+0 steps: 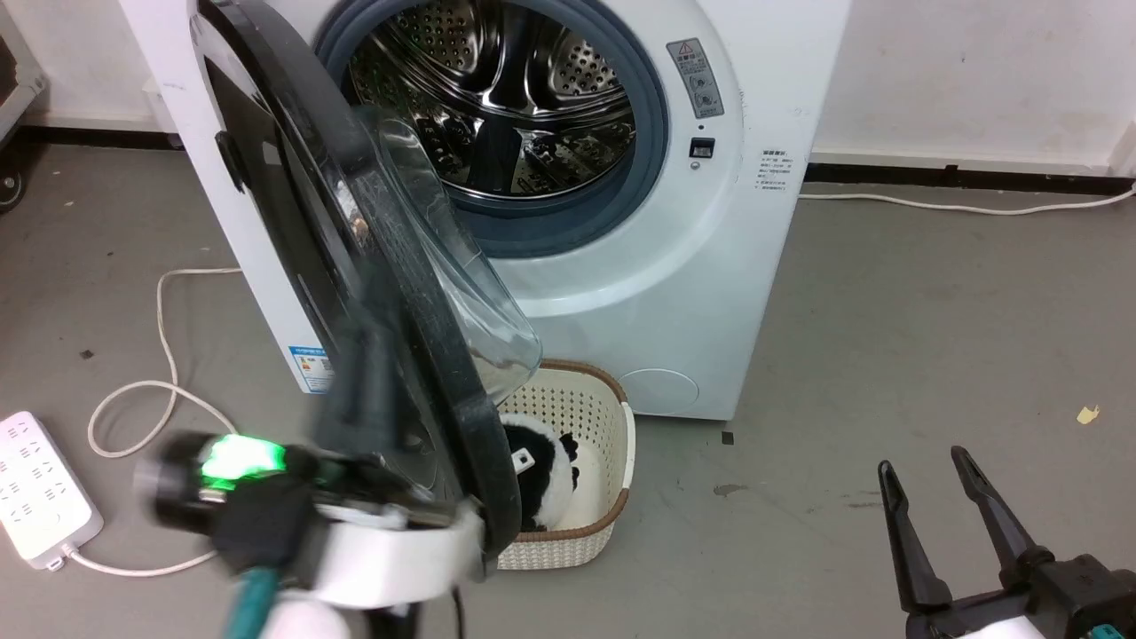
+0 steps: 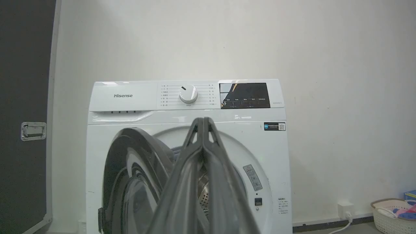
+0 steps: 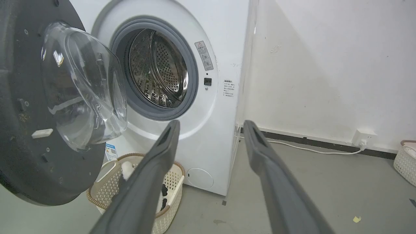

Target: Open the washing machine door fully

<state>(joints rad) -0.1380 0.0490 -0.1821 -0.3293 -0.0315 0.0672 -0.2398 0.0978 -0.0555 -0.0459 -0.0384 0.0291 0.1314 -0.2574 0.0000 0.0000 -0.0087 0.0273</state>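
Observation:
The washing machine (image 1: 674, 293) is a white front-loader with a grey gasket and a shiny perforated drum (image 1: 506, 98). Its black round door (image 1: 293, 204) with the clear glass bowl stands swung out on the left, edge-on to the head camera. My left gripper (image 1: 359, 355), blurred, is at the door's outer face near its lower rim; whether it touches, I cannot tell. In the left wrist view the left gripper (image 2: 203, 123) is shut with nothing between its fingers, pointing at the machine (image 2: 123, 96) and the door (image 2: 136, 169). My right gripper (image 1: 923, 466) (image 3: 211, 125) is open, low at the right, well away from the door (image 3: 26, 130).
A cream basket (image 1: 621, 426) holding a black-and-white plush toy (image 1: 537, 475) sits on the floor under the open door. A white power strip (image 1: 35, 484) and its cable lie at the left. A second basket (image 3: 404, 159) stands by the wall at the right, near a wall socket (image 3: 362, 138).

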